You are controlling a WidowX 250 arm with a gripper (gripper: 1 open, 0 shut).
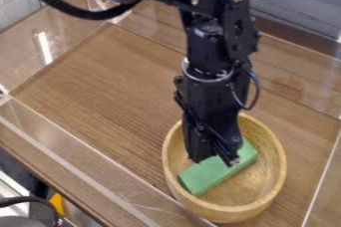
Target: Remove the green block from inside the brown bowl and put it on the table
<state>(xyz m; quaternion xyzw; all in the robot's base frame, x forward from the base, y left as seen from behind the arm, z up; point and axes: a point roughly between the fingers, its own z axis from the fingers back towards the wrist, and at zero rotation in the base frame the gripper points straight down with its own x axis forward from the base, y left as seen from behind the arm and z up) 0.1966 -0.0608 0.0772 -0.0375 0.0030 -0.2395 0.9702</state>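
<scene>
The green block (213, 176) is a bright flat rectangle inside the brown bowl (170, 169), which stands on the table (107, 87) at the front right. My black gripper (213, 154) points straight down into the bowl. Its fingers are over the far part of the block. The block's near end slants down toward the bowl's floor, and the fingers hide part of its top.
Clear plastic walls (74, 156) edge the table along the front left and the back. Bare wood-grain surface stretches to the left of the bowl and behind it. The black arm (200, 12) reaches in from the top.
</scene>
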